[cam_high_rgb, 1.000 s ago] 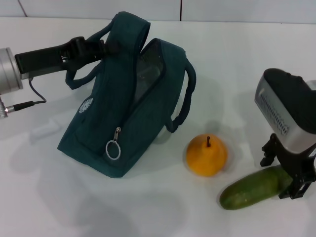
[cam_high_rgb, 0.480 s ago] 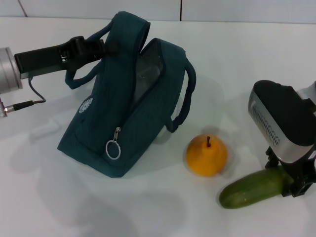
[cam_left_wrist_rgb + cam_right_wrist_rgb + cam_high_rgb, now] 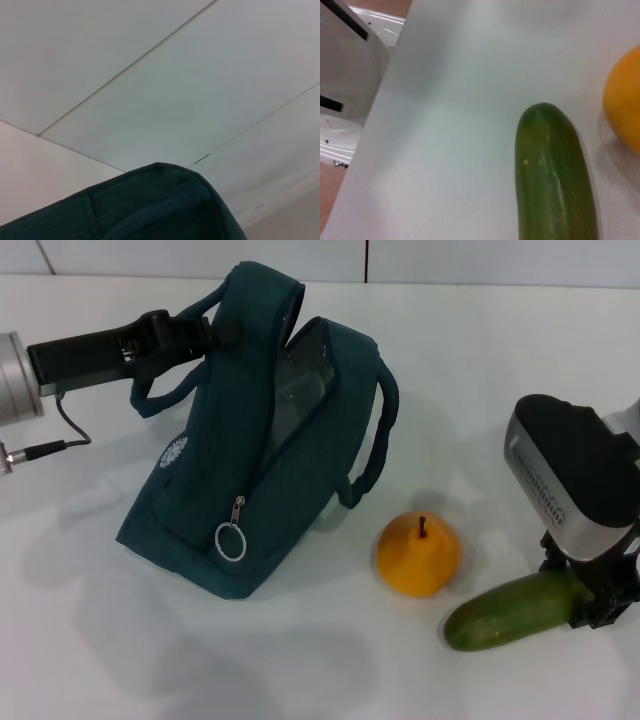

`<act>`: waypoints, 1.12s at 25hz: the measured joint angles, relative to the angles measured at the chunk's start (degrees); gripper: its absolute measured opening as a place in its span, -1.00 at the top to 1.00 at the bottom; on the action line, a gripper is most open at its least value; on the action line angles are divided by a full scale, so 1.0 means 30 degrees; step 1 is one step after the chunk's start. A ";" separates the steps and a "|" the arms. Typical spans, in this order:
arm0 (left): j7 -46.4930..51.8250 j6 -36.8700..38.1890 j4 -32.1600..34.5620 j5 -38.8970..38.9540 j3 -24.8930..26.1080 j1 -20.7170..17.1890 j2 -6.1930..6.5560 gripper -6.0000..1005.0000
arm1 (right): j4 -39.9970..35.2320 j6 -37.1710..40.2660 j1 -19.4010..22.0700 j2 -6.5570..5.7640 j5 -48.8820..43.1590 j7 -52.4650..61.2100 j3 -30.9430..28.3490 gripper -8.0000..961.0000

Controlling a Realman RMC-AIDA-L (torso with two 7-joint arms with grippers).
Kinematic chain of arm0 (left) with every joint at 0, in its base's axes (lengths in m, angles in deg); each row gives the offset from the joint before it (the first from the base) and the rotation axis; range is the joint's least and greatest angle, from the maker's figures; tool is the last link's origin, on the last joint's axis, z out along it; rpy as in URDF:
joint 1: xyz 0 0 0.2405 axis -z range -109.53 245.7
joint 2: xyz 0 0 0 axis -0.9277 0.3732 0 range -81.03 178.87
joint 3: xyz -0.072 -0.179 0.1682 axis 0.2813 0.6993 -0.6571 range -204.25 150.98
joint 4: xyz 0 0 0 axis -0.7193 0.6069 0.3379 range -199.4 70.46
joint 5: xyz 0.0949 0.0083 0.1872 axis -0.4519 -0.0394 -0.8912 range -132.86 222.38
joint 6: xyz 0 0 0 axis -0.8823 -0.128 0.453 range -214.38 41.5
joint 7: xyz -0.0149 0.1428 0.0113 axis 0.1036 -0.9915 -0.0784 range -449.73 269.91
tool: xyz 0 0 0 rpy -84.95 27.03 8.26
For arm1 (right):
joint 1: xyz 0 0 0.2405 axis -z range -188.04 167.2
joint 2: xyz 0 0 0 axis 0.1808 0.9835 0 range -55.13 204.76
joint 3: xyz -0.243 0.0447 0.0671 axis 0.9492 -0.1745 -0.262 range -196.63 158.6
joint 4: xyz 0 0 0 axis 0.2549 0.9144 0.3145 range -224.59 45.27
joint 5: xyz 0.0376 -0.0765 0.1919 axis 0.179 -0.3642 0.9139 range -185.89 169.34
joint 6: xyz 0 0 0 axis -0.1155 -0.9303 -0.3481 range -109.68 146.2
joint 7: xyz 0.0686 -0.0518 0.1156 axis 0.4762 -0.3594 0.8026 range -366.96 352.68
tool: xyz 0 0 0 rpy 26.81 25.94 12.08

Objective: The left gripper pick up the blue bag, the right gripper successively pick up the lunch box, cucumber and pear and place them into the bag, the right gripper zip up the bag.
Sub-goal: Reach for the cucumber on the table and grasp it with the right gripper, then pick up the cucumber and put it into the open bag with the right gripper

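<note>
At the upper left of the head view, the left gripper is clenched on the top edge of the blue bag, holding its upper flap raised, apparently so that the opening stays clear for loading; the zipper ring pull hangs at the near lower corner. At the lower right, the right gripper straddles the far end of the cucumber, its fingers closed on either side, gripping it. The cucumber lies flat on the white table, just beside the pear. The lunch box cannot be made out.
</note>
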 joint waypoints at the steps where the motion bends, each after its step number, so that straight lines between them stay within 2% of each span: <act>1: -0.0007 0.0001 0.0000 0.0000 0.0000 0.0002 0.0000 0.84 | 0.0017 -0.0023 -0.0007 -0.0007 -0.0068 0.0001 -0.0014 -0.16; 6: 0.0014 0.0033 0.0001 -0.0017 -0.0075 0.0012 0.0002 0.84 | 0.0197 0.0522 -0.0119 -0.0036 -0.0300 0.0004 -0.1181 -0.17; 10: 0.0160 0.0083 0.0000 -0.0009 -0.0085 0.0010 0.0002 0.84 | 0.0461 0.2166 -0.0211 -0.0076 -0.0210 -0.0349 -0.4076 -0.16; 12: 0.0497 0.0094 0.0000 0.0002 -0.0015 0.0016 0.0001 0.84 | 0.0531 0.3297 0.0028 -0.0087 -0.0140 -0.1038 -0.6208 -0.16; 14: 0.0575 0.0093 0.0000 0.0006 -0.0012 0.0016 0.0002 0.84 | 0.0532 0.3561 0.0160 -0.0087 -0.0105 -0.1283 -0.6794 -0.16; 19: 0.1295 0.0163 -0.0001 0.0169 -0.0083 0.0080 0.0000 0.84 | 0.0542 0.4742 0.0993 -0.0110 0.0843 -0.3070 -1.0527 -0.16; 24: 0.1523 0.0286 0.0000 0.0952 -0.0054 0.0098 0.0077 0.84 | 0.0564 0.5616 0.1883 -0.0252 0.4286 -0.5341 -1.4066 -0.16; 28: 0.1655 0.0342 0.0000 0.1358 0.0009 0.0045 0.0129 0.84 | 0.0768 0.4904 0.2975 -0.0185 0.7882 -0.7425 -1.5578 -0.17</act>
